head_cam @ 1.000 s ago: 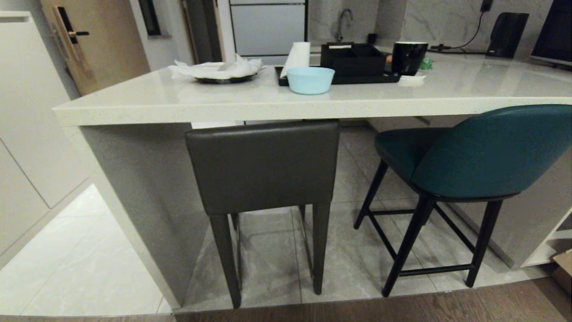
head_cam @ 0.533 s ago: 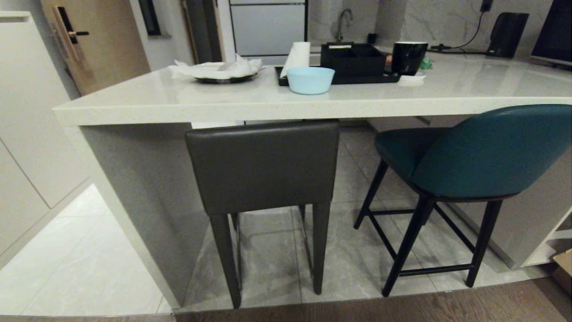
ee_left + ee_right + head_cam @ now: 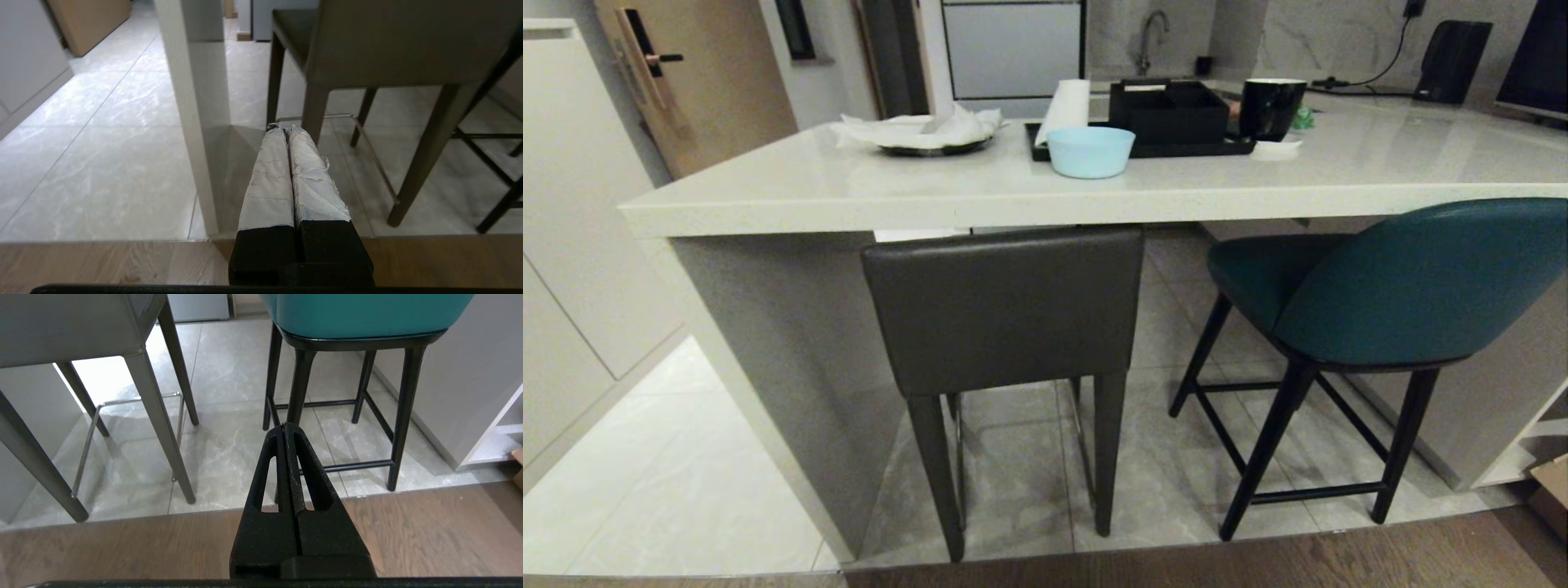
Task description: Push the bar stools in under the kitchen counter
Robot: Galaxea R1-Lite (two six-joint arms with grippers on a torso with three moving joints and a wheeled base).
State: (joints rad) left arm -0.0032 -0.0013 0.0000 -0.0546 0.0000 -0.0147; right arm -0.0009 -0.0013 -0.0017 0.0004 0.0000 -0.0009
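Two bar stools stand at the kitchen counter [image 3: 980, 196]. The dark grey stool [image 3: 1005, 306] has its square back right at the counter's front edge, beside the slab side panel [image 3: 792, 359]. The teal stool [image 3: 1413, 282] stands to its right, turned at an angle, its back out in front of the edge. Neither arm shows in the head view. My left gripper [image 3: 284, 128] is shut and empty, low over the floor before the grey stool [image 3: 392, 45]. My right gripper [image 3: 284, 425] is shut and empty, facing the teal stool [image 3: 363, 314] legs.
On the counter sit a light blue bowl [image 3: 1090, 151], a black tray [image 3: 1176, 122] with a box, a black mug [image 3: 1270, 106], a paper roll and a plate with crumpled paper [image 3: 923, 131]. White shelving [image 3: 1539, 441] closes the counter's right end. Wood floor meets tile beneath the stools.
The counter and the stool backs sit slightly lower in the head view, so the camera has moved a little. The stools and both grippers have not moved.
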